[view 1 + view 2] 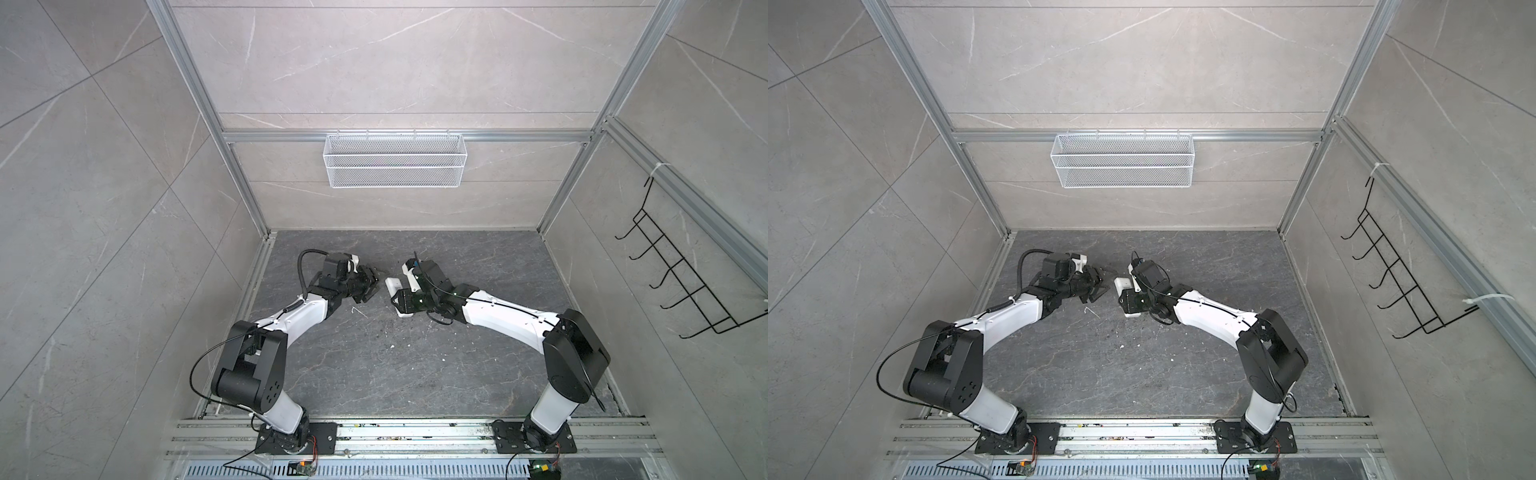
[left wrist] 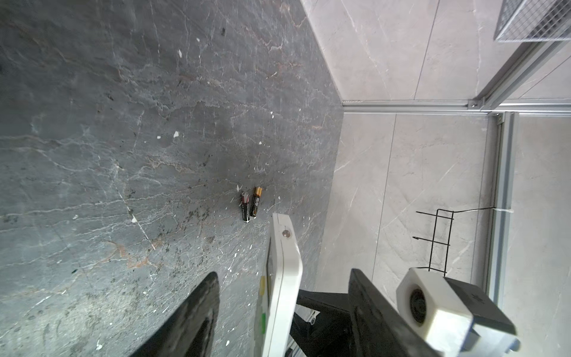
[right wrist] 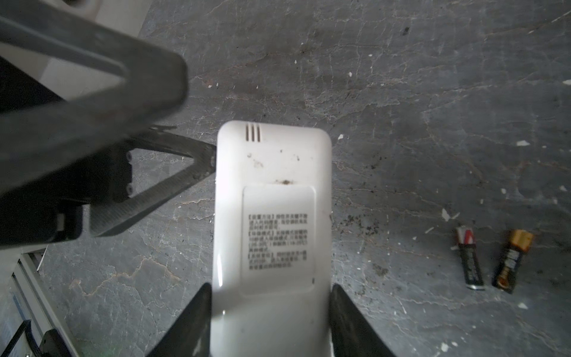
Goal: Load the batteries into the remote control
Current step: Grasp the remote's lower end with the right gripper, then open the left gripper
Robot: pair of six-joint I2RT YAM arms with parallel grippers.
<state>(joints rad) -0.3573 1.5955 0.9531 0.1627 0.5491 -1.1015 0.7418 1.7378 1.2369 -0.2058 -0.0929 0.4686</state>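
The remote control (image 3: 272, 216) is white and lies back-up, its printed label and cover panel showing. My right gripper (image 3: 271, 287) is shut on its near end, one finger on each long edge. In both top views it is a white block (image 1: 394, 286) (image 1: 1122, 285) at mid table between the arms. My left gripper (image 2: 284, 273) is open, its two fingers still short of the remote, both off to one side of it. The two batteries (image 2: 250, 205) (image 3: 489, 261) lie side by side on the dark table, apart from the remote.
A white wire basket (image 1: 395, 160) hangs on the back wall and a black hook rack (image 1: 685, 270) on the right wall. White specks dot the dark stone table (image 1: 415, 374). Aluminium rails (image 1: 415, 432) run along the front edge.
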